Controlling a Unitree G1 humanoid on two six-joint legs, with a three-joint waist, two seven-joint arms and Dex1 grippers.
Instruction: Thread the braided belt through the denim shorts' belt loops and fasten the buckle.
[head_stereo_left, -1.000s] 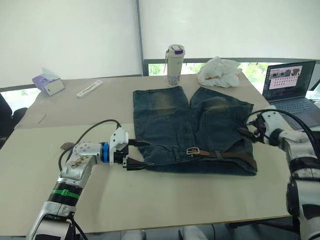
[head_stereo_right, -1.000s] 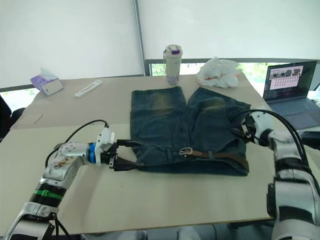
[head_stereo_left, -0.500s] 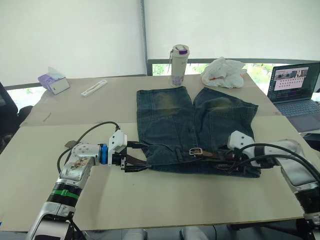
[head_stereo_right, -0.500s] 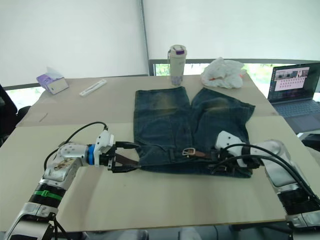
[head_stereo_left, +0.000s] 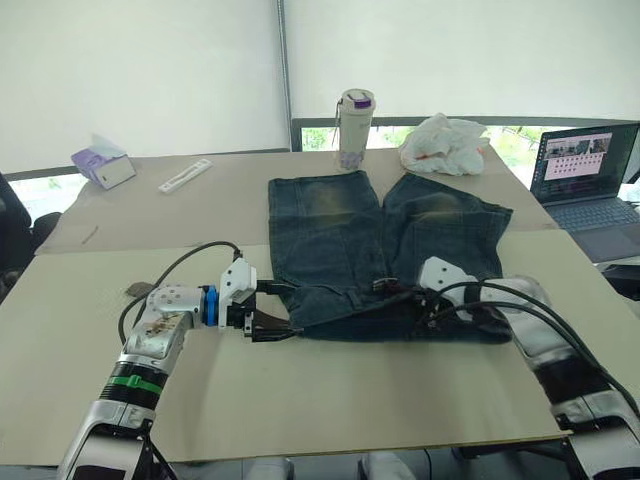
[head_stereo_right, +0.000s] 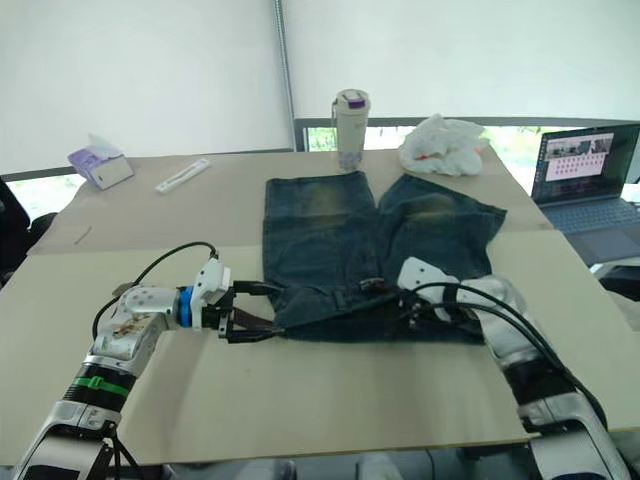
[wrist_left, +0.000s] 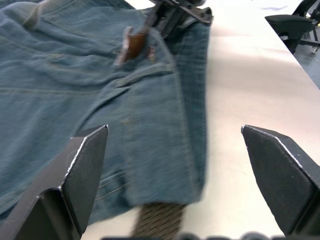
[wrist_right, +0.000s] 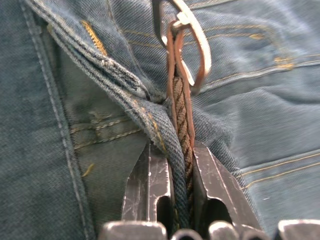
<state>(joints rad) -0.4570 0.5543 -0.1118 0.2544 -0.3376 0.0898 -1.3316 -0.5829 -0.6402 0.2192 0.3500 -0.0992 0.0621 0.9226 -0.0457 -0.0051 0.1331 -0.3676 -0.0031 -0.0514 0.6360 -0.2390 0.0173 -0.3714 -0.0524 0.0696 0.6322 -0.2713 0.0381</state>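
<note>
The left arm is a silver-grey metal tube, scuffed with brownish marks, with a green band low on the forearm and a blue ring at the wrist. Past the ring sits a white angular housing carrying the left gripper (head_stereo_left: 268, 312) with two black wedge-shaped fingers (wrist_left: 82, 170). A black cable loops from the forearm to the housing. The right arm is silver-grey with a white wrist cover and several black cables; the right gripper (wrist_right: 181, 172) has scratched dark metal fingers.

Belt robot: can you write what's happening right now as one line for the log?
right tool: shut on braided belt below buckle | left tool: open at denim shorts waistband end | buckle: not fastened
</note>
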